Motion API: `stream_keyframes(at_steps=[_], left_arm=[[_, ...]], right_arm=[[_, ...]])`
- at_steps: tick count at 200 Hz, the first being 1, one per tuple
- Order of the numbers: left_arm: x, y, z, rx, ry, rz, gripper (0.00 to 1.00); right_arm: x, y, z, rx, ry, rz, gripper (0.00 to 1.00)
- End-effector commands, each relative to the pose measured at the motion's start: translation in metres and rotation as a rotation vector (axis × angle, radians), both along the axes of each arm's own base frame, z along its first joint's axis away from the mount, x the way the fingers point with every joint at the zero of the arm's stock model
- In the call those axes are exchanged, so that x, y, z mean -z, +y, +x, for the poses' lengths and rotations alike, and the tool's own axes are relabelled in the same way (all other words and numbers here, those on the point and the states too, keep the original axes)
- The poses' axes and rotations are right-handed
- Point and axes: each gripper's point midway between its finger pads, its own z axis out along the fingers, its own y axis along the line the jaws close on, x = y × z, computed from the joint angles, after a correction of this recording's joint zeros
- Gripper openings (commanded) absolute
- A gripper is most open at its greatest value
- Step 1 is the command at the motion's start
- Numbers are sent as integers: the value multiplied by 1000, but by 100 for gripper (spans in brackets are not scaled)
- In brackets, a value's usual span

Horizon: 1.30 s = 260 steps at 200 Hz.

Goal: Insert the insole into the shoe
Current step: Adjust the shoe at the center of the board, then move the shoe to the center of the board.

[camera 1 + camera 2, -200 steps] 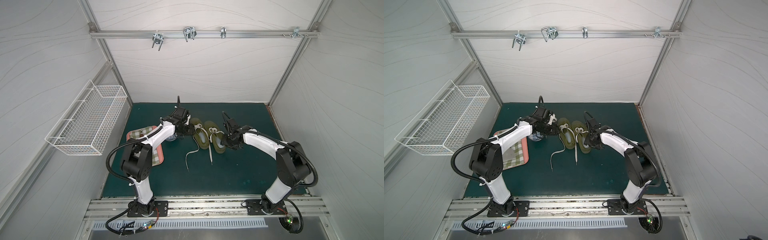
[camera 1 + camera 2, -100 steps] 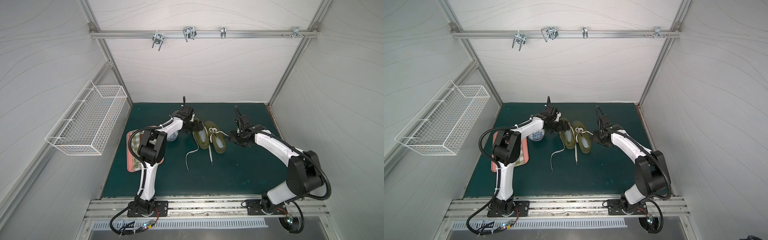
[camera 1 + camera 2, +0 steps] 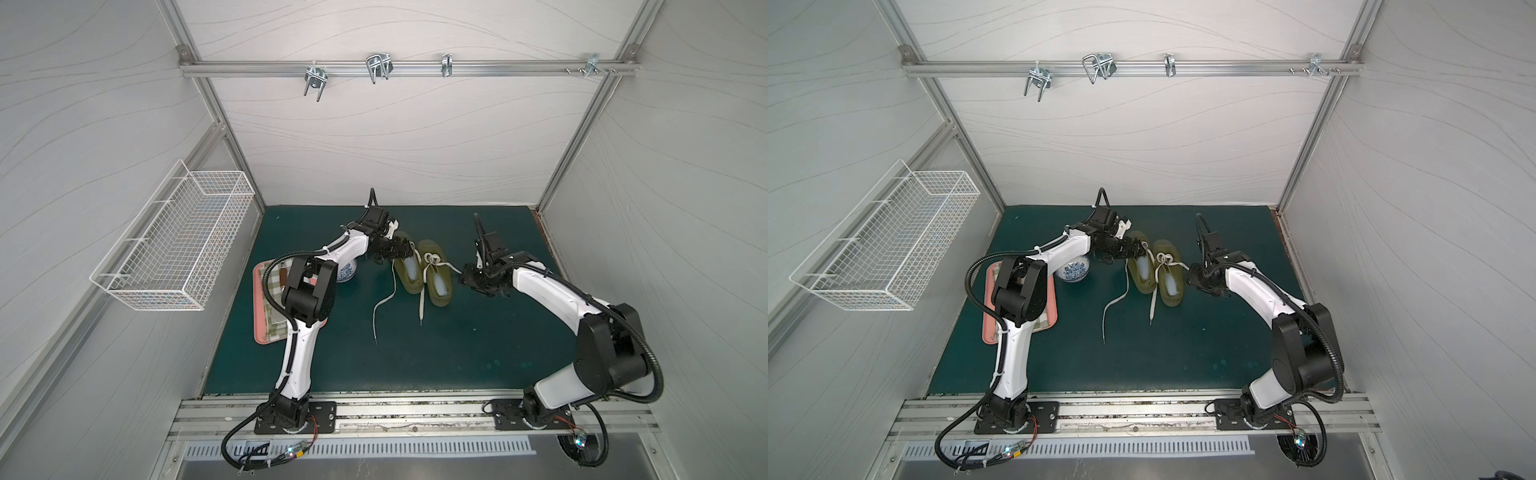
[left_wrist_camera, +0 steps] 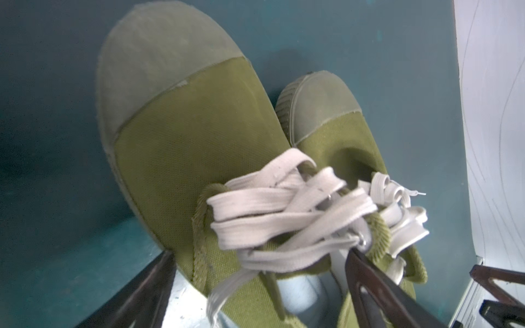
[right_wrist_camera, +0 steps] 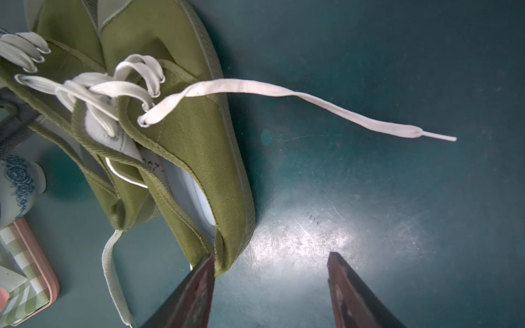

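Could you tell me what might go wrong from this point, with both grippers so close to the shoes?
1. The open left gripper straddles the left shoe at its laces, one fingertip right at them; withdrawing could snag them and drag the shoe.
2. One finger of the open right gripper is at the right shoe heel; a sideways move might shove it.
3. The left arm passes over the blue-patterned bowl; lowering could knock it.

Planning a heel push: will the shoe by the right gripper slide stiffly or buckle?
The shoe likely buckles some: its canvas looks thin and soft. The ribbed rubber sole probably drags on the mat rather than gliding. The loose lace should trail limply.
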Motion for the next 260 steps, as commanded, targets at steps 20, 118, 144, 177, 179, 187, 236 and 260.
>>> stream_keyframes(at_steps=[20,118,144,177,179,187,236,260], left_arm=[[-7,-23,-2,132,-82,40,93],[-57,12,-26,44,-177,92,94],[-73,18,-39,36,-178,76,94],[-84,39,-53,-13,-148,75,95],[-84,40,-54,-16,-146,72,94],[-85,44,-58,-27,-135,65,95],[-90,57,-79,-54,-137,68,95],[-86,60,-85,-57,-121,73,95]], right_arm=[[-1,-2,-2,-13,7,-10,65],[20,6,-16,-64,74,-17,66],[22,25,-35,-87,90,4,67],[17,32,-58,-90,99,-65,70],[17,32,-59,-89,97,-70,70],[14,33,-64,-89,89,-70,70],[32,48,-73,-156,114,-68,71],[44,57,-70,-204,110,-98,67]])
